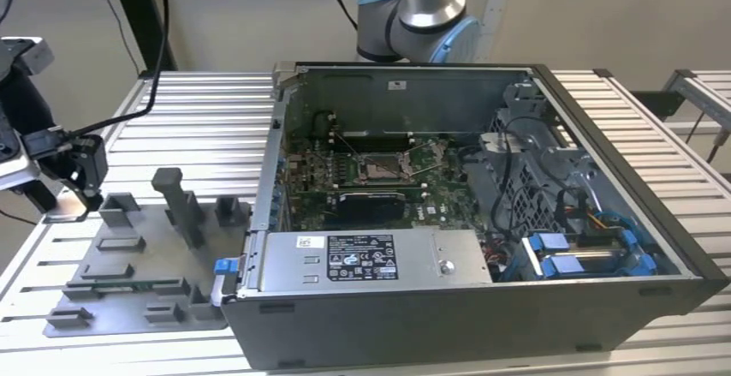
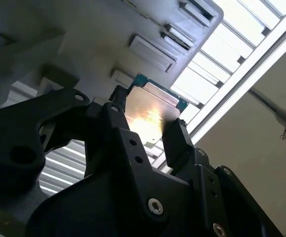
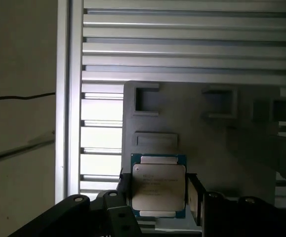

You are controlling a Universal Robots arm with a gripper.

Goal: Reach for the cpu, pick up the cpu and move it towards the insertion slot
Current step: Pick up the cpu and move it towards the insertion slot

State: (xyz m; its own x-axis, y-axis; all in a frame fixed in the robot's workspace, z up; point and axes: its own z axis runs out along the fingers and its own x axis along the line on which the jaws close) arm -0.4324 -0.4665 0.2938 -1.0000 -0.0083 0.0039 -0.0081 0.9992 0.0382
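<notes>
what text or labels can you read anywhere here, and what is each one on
No text here is legible enough to quote.
white label, on the metal box in the computer case: print too small to read.
black label, beside it on the same box: words and marks too small to read.
cpu, top face in the first wrist view: faint printed lines, too blurred to read.

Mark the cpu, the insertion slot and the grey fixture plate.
cpu [image 3: 158, 183]: first wrist view, middle of its silvery top.
insertion slot [image 1: 382, 169]: exterior view, dark centre.
grey fixture plate [image 1: 157, 263]: exterior view, bare flat part.
</notes>
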